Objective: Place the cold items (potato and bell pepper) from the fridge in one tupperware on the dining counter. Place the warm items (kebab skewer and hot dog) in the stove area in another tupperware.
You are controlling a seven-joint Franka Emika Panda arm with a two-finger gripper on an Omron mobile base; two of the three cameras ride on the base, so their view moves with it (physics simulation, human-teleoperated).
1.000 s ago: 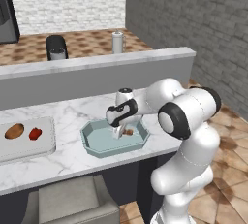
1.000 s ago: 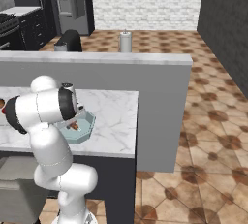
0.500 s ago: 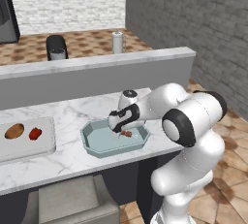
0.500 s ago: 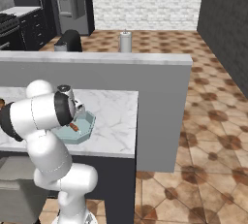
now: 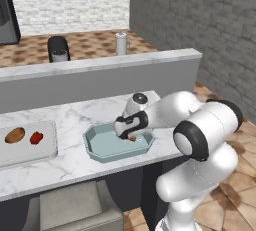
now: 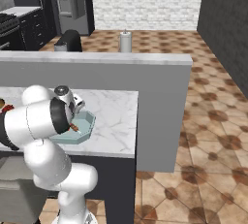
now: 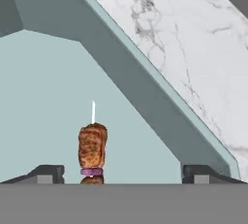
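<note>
White glossy arm (image 5: 200,140) of rounded bulbous segments with dark grey-black joint bands, a round dark cap on the wrist, and a gripper (image 5: 126,134) with small dark finger tips (image 7: 48,173).

Inside the shallow teal octagonal container (image 5: 107,145), bare floor lies left of the browned kebab skewer (image 7: 92,148); its sloped wall rises right, and white marble worktop (image 5: 75,162) stays open toward the flat whitish rectangular tray (image 5: 42,150)
</note>
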